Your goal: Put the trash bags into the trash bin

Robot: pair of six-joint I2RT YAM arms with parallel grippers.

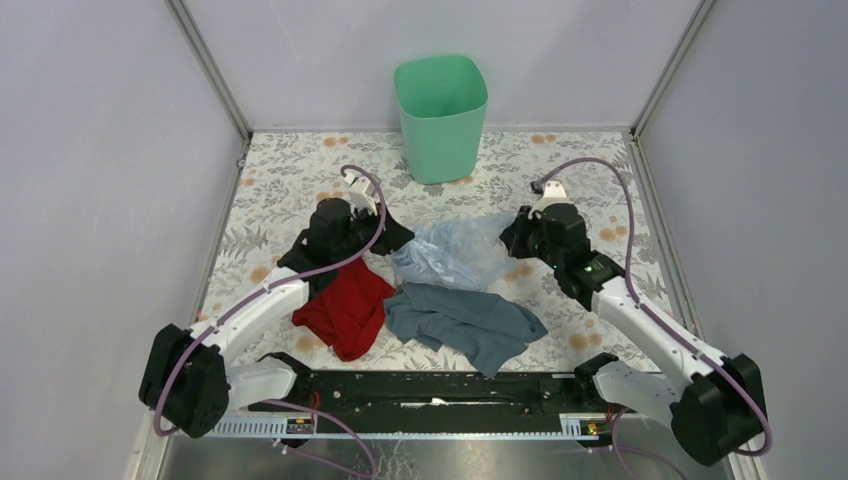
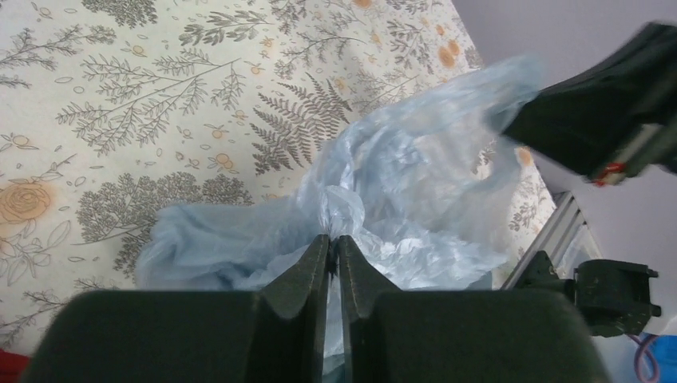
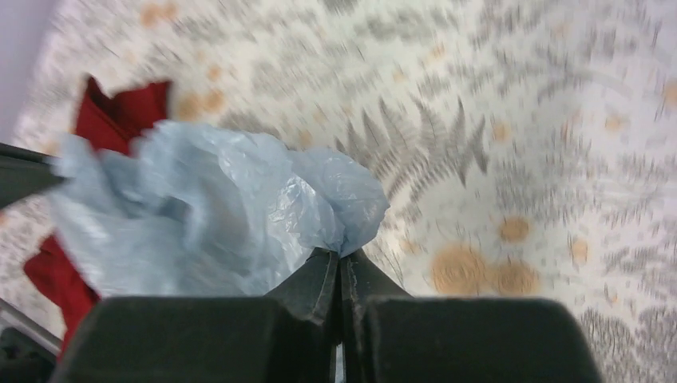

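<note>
The pale-blue crinkly trash bag point(image 1: 455, 250) is stretched between my two grippers in the middle of the table. My left gripper point(image 1: 398, 238) is shut on its left edge; the wrist view shows the jaws point(image 2: 334, 239) pinching a fold of the bag point(image 2: 399, 191). My right gripper point(image 1: 508, 240) is shut on its right edge; its jaws point(image 3: 343, 257) pinch a tuft of the bag point(image 3: 215, 215). The mint-green trash bin point(image 1: 441, 117) stands upright at the back centre, apart from the bag.
A red cloth point(image 1: 346, 308) lies under my left arm and a grey-blue cloth point(image 1: 465, 322) lies in front of the bag. Walls enclose the floral table on three sides. The right arm point(image 2: 607, 112) shows in the left wrist view.
</note>
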